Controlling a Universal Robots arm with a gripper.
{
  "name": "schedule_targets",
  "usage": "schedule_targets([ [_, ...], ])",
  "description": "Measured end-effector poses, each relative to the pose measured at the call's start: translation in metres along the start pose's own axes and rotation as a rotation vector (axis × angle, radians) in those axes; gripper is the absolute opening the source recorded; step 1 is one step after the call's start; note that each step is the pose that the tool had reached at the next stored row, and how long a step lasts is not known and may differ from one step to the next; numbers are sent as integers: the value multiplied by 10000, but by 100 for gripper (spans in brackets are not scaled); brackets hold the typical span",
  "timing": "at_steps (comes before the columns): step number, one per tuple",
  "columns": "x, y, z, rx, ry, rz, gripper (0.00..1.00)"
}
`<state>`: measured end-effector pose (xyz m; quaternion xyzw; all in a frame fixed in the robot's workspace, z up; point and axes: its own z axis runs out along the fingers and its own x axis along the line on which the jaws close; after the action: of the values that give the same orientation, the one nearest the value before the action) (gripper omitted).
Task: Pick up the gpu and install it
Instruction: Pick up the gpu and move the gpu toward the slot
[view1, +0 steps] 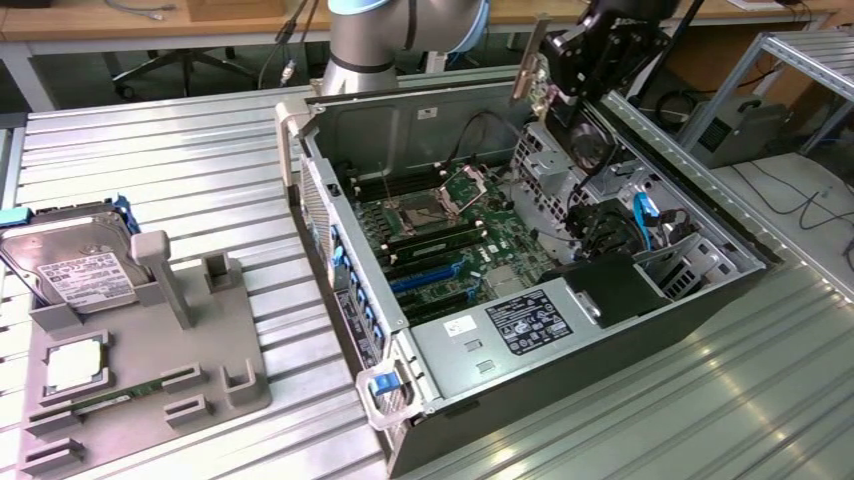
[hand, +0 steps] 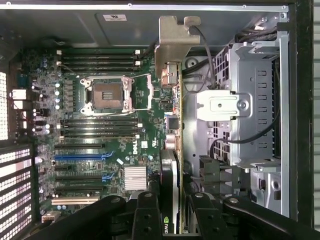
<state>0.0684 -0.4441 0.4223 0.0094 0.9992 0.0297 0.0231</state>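
My black fingers (hand: 145, 217) are set narrow, one on each flat face of the gpu (hand: 169, 175), a thin dark expansion card with a long silver metal end bracket. That's a loosening hold, gripper (hand: 172, 212) opening on it. The card hangs edge-on in the air over the green motherboard (hand: 150, 142), running alongside the silver sheet-metal drive cage (hand: 255, 100), and a small green logo on its edge sits between my pads. Spread across the board beside it I've got the silver-framed processor socket (hand: 106, 95) with black memory slots on either side, then the black and blue expansion slots (hand: 80, 156).

In the exterior view, the gripper (view1: 601, 55) and the gpu (view1: 538, 55) are up above the far rim of the big black open computer case (view1: 694, 330), with the bracket showing on the exterior view's left of the gripper. The case lies on its side on the ribbed metal worktop (view1: 160, 160). Beside it, toward the worktop's edge at the exterior view's left, sits a grey moulded parts fixture (view1: 200, 370). A boxy silver hard drive with a white label (view1: 74, 270) is at the fixture's far corner, and a narrow green memory stick (view1: 120, 395) lies near its front edge.
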Motion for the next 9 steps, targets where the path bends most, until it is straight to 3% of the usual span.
schedule_targets([
  [9,-33,-2,56,-22,0,1,27],
])
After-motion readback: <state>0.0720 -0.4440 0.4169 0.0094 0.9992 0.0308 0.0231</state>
